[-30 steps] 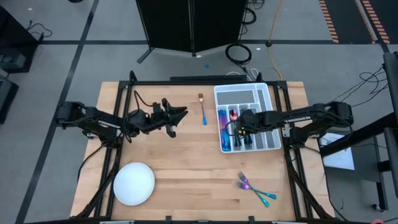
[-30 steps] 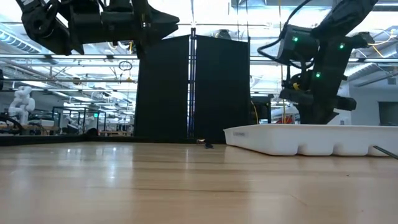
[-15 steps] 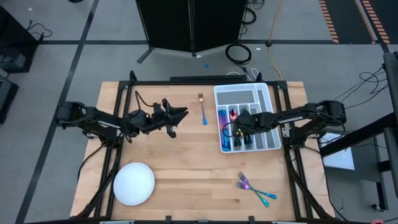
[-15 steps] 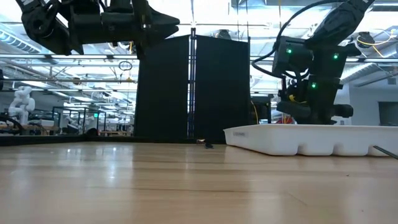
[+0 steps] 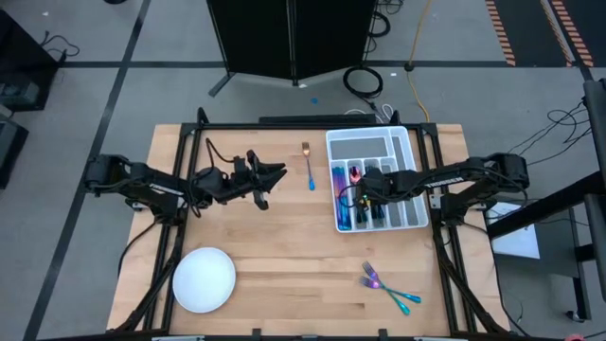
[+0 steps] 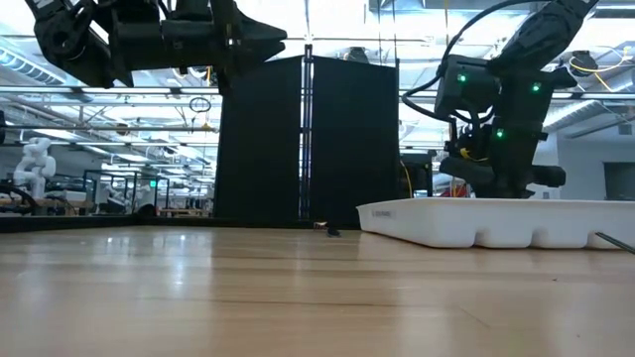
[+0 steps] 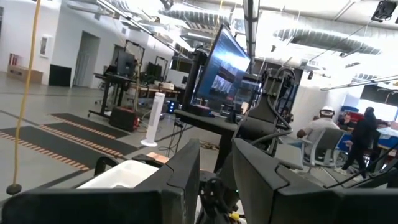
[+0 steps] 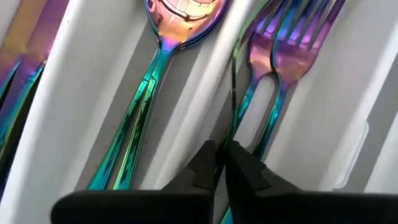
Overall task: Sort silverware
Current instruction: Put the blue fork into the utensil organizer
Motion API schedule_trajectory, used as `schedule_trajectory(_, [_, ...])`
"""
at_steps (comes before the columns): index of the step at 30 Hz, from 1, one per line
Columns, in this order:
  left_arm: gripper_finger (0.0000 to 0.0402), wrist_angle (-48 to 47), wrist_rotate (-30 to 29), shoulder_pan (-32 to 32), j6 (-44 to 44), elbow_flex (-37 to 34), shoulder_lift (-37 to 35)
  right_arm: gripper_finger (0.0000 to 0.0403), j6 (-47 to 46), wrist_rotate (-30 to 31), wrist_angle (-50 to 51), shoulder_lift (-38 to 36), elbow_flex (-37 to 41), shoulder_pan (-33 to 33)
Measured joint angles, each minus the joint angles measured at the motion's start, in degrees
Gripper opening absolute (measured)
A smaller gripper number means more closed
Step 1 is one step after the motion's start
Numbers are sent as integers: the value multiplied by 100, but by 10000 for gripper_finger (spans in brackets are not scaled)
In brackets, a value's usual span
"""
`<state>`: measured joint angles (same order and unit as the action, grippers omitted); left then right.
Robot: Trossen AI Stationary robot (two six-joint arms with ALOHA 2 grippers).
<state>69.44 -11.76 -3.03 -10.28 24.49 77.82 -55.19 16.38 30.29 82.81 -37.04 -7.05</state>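
Note:
My right gripper point(image 5: 364, 195) reaches steeply down into the white divided tray point(image 5: 407, 142), its fingers closed point(image 8: 220, 163). Below it in the right wrist view lie two rainbow spoons point(image 8: 177, 18) in one compartment and three forks point(image 8: 292, 43) in the one beside it; one fork leans on its edge against the divider. More silverware point(image 5: 342, 197) lies in the tray's left compartments. A fork point(image 5: 308, 167) lies on the table left of the tray, and two pieces point(image 5: 386, 286) lie near the front edge. My left gripper point(image 5: 276, 173) hovers open above mid-table. My right gripper comes from above, slanting down, and its fingertips point(image 8: 239, 167) close on the thin edge of the leaning fork's handle point(image 8: 231, 127). The fingers pinch it only at their tips. The fork's tines end stays down in the tray against the divider.
A round white plate point(image 5: 204, 279) sits at the table's near left. A black cable point(image 5: 216, 152) lies at the far left. A dark panel point(image 6: 308, 139) stands behind the table. Bare wood lies between plate and tray.
My right gripper has sunk a little toward the tray and then kept still. My left arm has stayed where it was.

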Motion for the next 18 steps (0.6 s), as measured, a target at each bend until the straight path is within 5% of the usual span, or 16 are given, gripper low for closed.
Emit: schedule_trajectory(18, [95, -10, 2, 0, -7, 2, 0, 1, -486, 501, 539, -856, -13, 4])
